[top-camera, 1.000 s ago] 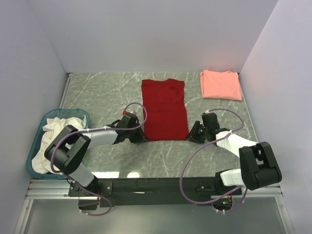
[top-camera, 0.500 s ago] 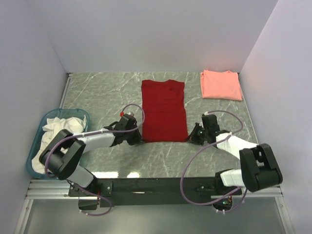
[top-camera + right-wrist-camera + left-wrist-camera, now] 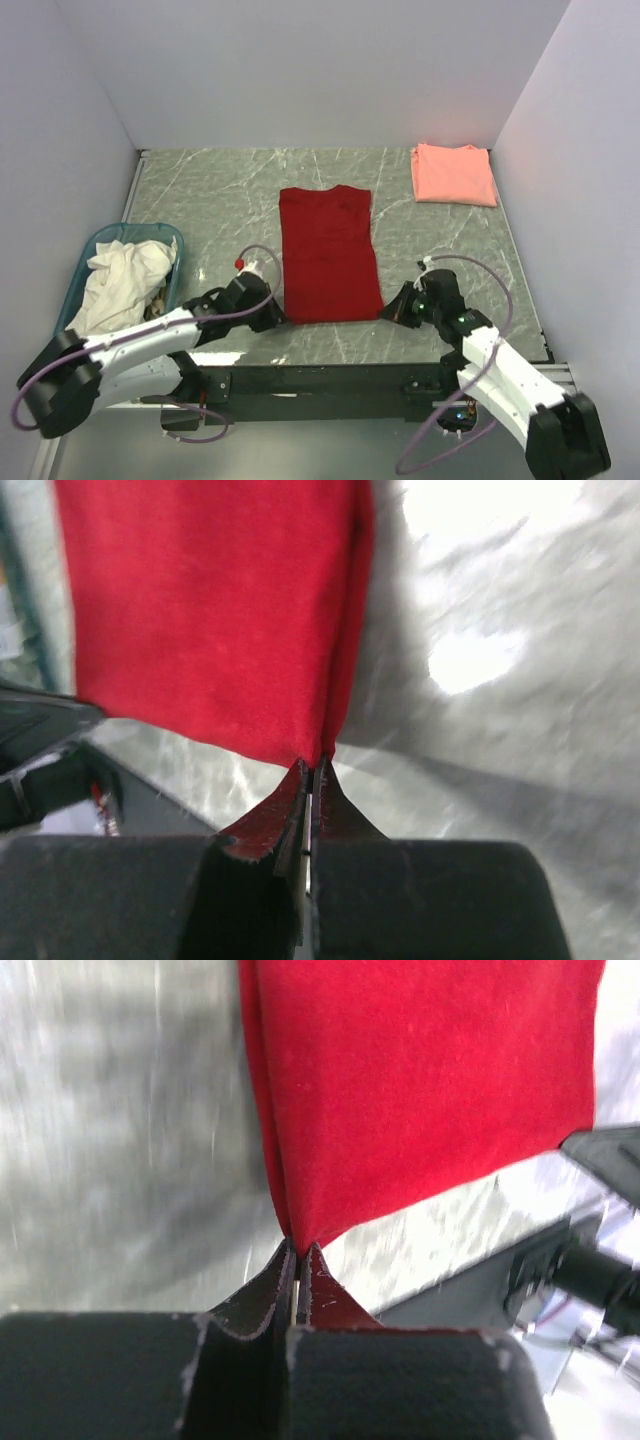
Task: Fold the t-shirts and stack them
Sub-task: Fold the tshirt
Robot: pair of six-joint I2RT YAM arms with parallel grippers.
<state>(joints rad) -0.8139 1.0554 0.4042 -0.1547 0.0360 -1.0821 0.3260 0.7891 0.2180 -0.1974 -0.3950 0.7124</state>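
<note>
We observe the left fingers clamped on the near left corner of the red t-shirt. The right fingers are clamped on its near right corner. The red t-shirt lies flat as a long strip at the middle of the bench. The salmon-pink t-shirt lies folded at the far right corner, well apart.
</note>
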